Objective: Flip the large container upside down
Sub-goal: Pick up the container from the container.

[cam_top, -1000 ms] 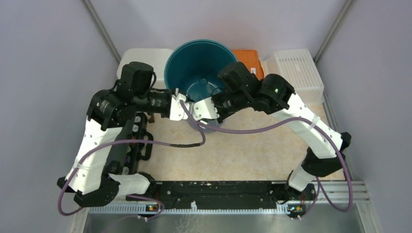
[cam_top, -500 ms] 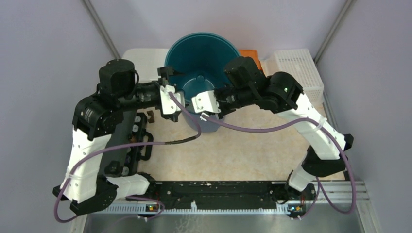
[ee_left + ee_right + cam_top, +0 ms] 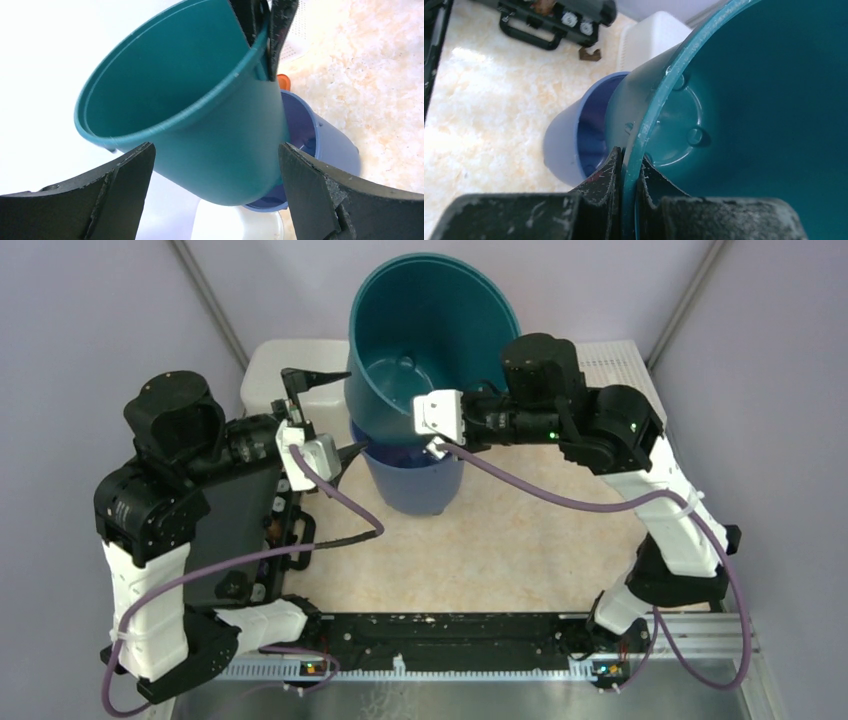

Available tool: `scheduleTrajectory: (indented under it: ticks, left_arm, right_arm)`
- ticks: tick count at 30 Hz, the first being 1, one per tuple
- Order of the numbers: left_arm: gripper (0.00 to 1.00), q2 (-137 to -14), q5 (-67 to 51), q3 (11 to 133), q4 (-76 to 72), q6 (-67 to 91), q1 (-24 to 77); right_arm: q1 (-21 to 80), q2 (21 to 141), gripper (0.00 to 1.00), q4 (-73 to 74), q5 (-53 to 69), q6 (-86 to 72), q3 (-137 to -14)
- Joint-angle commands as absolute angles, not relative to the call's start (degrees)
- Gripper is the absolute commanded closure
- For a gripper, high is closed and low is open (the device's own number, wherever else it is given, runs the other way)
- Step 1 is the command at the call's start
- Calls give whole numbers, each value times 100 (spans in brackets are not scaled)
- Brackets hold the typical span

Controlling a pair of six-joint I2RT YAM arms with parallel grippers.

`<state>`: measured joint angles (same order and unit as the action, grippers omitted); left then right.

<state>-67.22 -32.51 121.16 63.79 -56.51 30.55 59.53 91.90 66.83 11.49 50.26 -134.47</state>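
From above, the big teal bucket [image 3: 430,340] was seen held up, tipped, over a blue pot [image 3: 412,485] and gripped by the right gripper [image 3: 428,432]. From the left wrist, the left gripper [image 3: 215,150] was seen spread wide, touching nothing. From the right wrist, the rim [image 3: 655,100] was seen clamped tight; the turn was judged just begun, and more rolling would be needed until the mouth faced down.

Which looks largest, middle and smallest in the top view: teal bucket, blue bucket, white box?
1. teal bucket, though held nearer the camera.
2-3. blue bucket and white box: both partly hidden, too close to rank.
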Motion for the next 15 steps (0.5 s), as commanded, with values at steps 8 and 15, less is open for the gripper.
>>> scheduleTrajectory:
  ticks: [8,15]
  left_arm:
    - [1,-6695,-3786,12142,6482,-5654,2953]
    - [1,-6730,-3919,11728,6533,-5812,2947]
  right_arm:
    - [5748,8565,100,5230,530,4801,-14254]
    - [5083,8090,100,4682,64,4488,-14082]
